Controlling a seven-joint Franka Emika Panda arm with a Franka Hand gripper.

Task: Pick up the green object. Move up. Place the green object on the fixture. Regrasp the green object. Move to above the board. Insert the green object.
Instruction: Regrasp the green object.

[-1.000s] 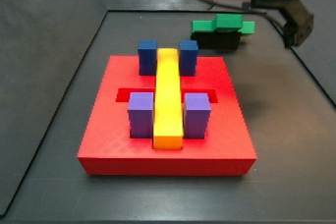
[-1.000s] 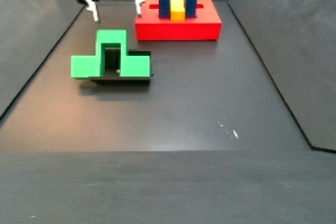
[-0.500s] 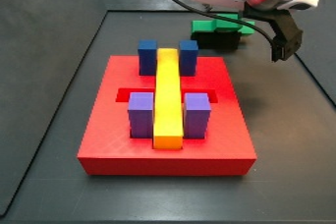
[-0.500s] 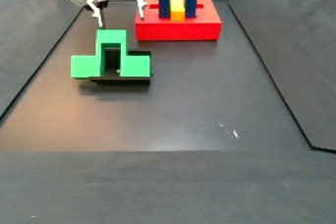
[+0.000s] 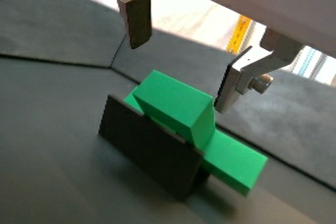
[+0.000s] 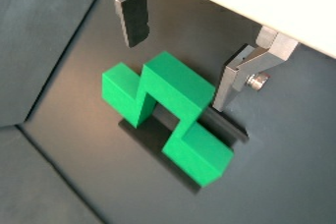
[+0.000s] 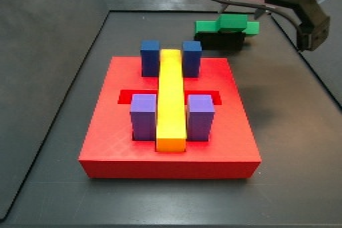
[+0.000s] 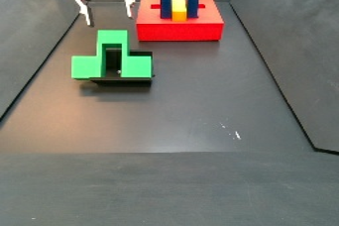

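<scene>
The green object (image 8: 103,63) is a stepped bright green block. It rests on the black fixture (image 8: 135,72), with one end hanging past the bracket. My gripper (image 8: 107,8) hovers open above and a little beyond it, toward the board (image 8: 179,30). Nothing is between the fingers (image 5: 136,20) (image 6: 234,81), and they are clear of the block. From the opposite side the green object (image 7: 227,24) sits on the fixture (image 7: 225,41) behind the board (image 7: 167,154), with the gripper (image 7: 302,22) up to its right.
The red board carries a long yellow bar (image 7: 171,97), two blue blocks (image 7: 151,56) at its far end and two purple blocks (image 7: 201,114) nearer. Raised dark walls (image 8: 34,66) edge the black floor.
The gripper dipped toward the fixture half a second ago, then rose and shifted back; it stays open. The green object has not moved on the fixture.
</scene>
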